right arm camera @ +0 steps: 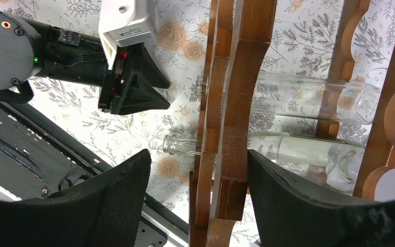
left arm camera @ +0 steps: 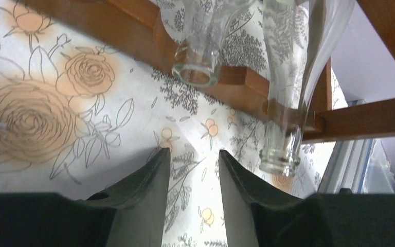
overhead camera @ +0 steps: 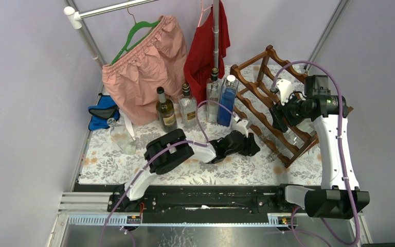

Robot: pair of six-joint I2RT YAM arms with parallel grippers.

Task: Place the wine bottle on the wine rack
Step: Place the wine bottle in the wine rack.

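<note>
The reddish-brown wine rack (overhead camera: 267,100) stands on the right of the flowered table. Two clear glass wine bottles lie across its low rails, side by side. Their open necks (left arm camera: 198,64) (left arm camera: 282,139) poke out toward my left gripper (left arm camera: 194,153). That gripper (overhead camera: 254,145) hovers low just outside the rack, open, with only tablecloth between its fingers. My right gripper (right arm camera: 198,154) hangs over the rack (right arm camera: 236,103), open, its fingers straddling a wavy wooden rail without clamping it. In the overhead view it (overhead camera: 279,121) sits above the rack's middle.
A dark green bottle (overhead camera: 165,109), two clear bottles (overhead camera: 187,106) (overhead camera: 213,92) and a blue bottle (overhead camera: 228,100) stand at the back. Pink shorts (overhead camera: 144,67) and a red garment (overhead camera: 205,46) hang behind them. A blue pouch (overhead camera: 103,113) lies at the far left.
</note>
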